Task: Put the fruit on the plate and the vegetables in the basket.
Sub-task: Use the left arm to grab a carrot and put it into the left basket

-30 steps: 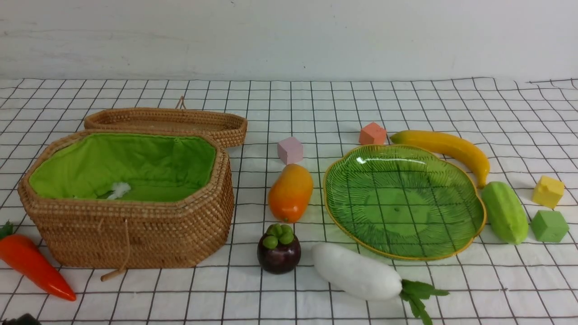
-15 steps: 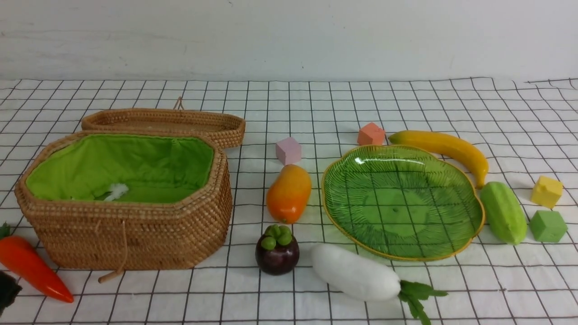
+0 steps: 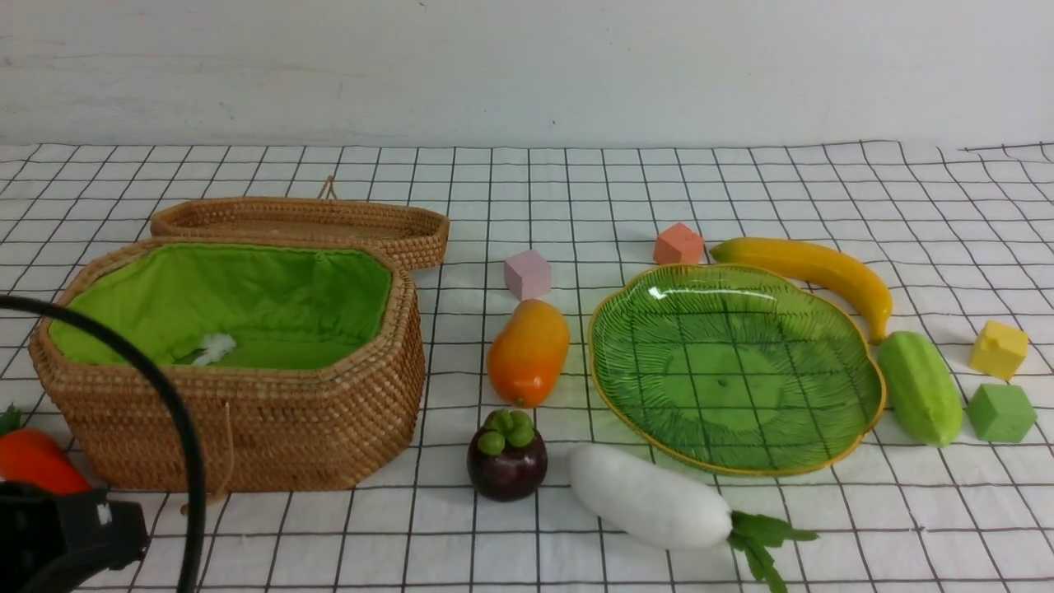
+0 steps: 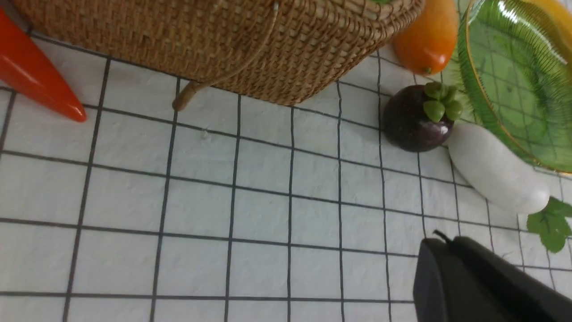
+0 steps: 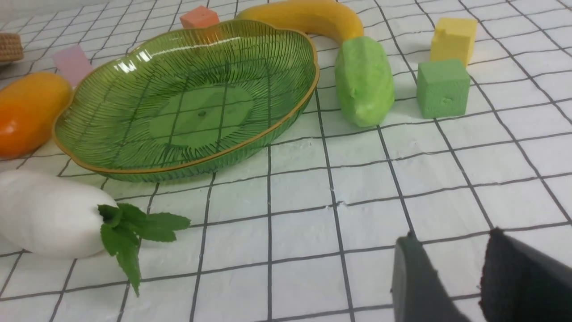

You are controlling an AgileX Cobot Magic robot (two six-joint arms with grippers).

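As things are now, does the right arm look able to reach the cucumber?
Probably yes: nothing seems to cover the cucumber, and the right claw is open and empty. But the plate lies close beside it.

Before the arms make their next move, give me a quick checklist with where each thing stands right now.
1. Basket open for the vegetables: ok, its green lining shows and the lid lies behind it.
2. Plate empty and ready for fruit: ok.
3. Carrot fully in sight from the front: not ok, the left arm covers its tip there.
4. Left fingers free of any item: ok, they are shut on nothing.
5. Right fingers free of any item: ok, they stand apart with nothing between.
6. Underside of the radish clean: cannot tell, it faces the table.
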